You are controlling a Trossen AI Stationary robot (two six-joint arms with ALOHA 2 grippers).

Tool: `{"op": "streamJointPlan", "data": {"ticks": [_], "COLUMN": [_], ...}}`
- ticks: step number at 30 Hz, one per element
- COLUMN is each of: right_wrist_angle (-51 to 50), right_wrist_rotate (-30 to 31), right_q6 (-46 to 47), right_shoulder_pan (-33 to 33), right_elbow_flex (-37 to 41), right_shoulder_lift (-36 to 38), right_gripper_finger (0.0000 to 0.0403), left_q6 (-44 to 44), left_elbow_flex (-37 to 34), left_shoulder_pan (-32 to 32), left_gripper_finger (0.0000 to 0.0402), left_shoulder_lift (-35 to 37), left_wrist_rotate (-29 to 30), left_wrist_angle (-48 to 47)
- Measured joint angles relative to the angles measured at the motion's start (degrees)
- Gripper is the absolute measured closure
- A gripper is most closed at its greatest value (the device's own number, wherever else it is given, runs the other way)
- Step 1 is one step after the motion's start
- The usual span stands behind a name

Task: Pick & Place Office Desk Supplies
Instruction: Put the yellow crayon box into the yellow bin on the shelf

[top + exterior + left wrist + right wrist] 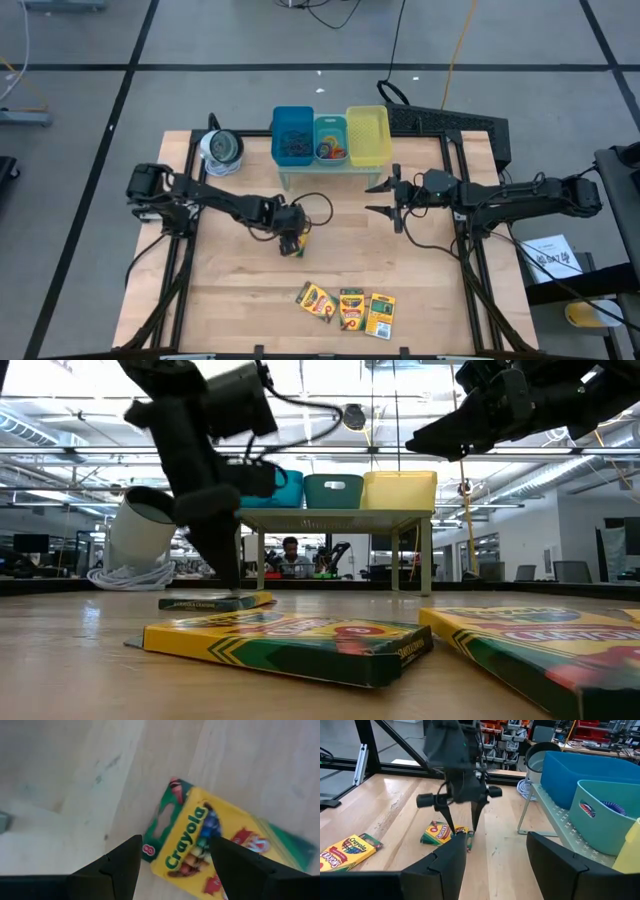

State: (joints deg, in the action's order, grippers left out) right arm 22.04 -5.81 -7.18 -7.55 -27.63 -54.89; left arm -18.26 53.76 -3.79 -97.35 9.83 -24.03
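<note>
One crayon box [296, 243] lies flat on the wooden table [240, 300], out on its own near the middle, with three more crayon boxes [347, 308] in a row well apart toward the front edge. Right over that lone box hangs the left gripper [291, 238], pointing down at a slant, and the left wrist view shows the box [210, 845] framed between the two dark fingers [117, 870], which stand wide with nothing in them. From the low view the fingertips look right down at the box, though whether they touch it is hard to tell. This looks like the pick step of the job, the grasp not yet made: the next move calls for settling the fingers either side of the flat box, closing, then lifting it toward the bins [330, 138] on the little rack at the back. The right gripper [385, 200] waits above the table just in front of the yellow bin, fingers spread, empty.
</note>
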Motion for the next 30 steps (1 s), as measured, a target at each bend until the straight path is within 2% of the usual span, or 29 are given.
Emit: {"op": "streamJointPlan", "data": {"ticks": [7, 12, 26, 30], "right_wrist_angle": [-0.07, -0.40, -0.52, -0.52], "right_wrist_rotate": [0.01, 0.01, 0.01, 0.01], "right_q6": [-0.43, -1.03, -1.05, -1.03], "right_shoulder_pan": [0.00, 0.00, -0.02, -0.02], "right_elbow_flex": [0.01, 0.01, -0.01, 0.01], "right_shoulder_lift": [0.00, 0.00, 0.00, 0.00], "right_gripper_finger": [0.0206, 0.0206, 0.0206, 0.0206], "left_q6": [6.50, 6.80, 8.01, 8.99], "left_elbow_flex": [0.36, 0.28, -0.66, -0.82], "left_shoulder_pan": [3.44, 5.11, 8.09, 8.07], "left_gripper_finger": [0.0158, 0.0158, 0.0158, 0.0158], "left_shoulder_lift": [-3.16, -3.42, -7.86, -8.25], "left_wrist_rotate": [-2.36, -3.36, -14.61, -15.18], "left_wrist_angle": [1.29, 2.59, 7.78, 11.59]}}
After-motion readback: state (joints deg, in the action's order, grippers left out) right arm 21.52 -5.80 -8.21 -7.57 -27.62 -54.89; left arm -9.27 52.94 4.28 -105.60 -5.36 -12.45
